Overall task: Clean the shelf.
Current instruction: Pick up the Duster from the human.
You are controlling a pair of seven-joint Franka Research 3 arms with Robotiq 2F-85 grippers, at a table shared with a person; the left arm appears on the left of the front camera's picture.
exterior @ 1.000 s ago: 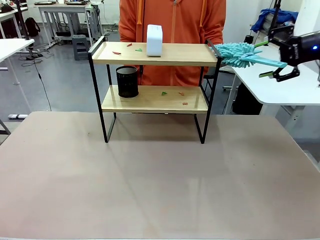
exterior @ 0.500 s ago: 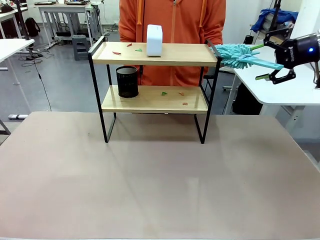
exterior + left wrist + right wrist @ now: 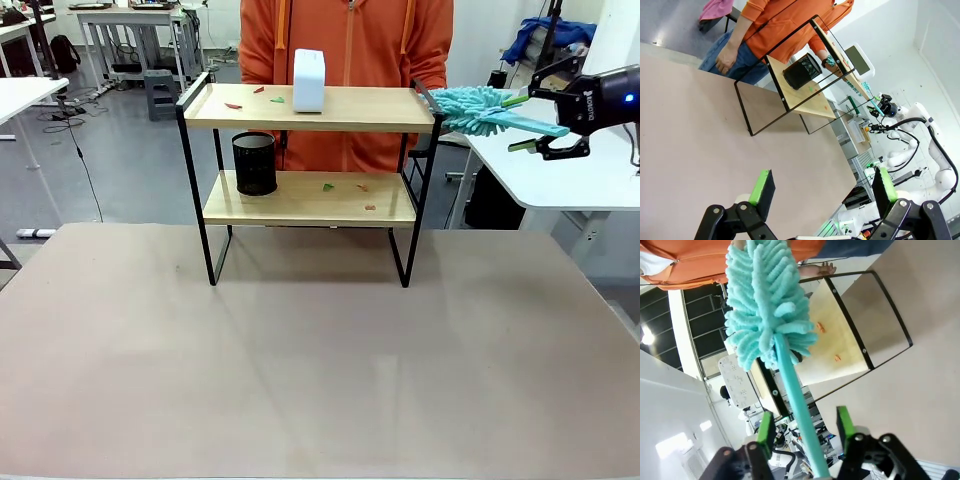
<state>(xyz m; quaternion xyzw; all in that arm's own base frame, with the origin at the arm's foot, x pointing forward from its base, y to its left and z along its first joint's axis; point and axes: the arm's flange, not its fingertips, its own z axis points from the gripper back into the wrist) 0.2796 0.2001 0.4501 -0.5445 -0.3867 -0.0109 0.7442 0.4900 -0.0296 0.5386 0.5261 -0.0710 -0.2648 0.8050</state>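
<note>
Two light boards in a thin, stiff frame: the shelf (image 3: 330,108), at the far edge of your desk (image 3: 320,350), may tip, so grip a leg (image 3: 203,220). Your left end effector (image 3: 823,186) gapes empty; the right end effector (image 3: 804,421) stands apart around the duster handle (image 3: 790,375).

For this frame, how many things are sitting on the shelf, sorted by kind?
On the shelf:
scraps: 6, three on the top board and three on the lower board
white box: 1
black mesh cup: 1
total: 8
</note>
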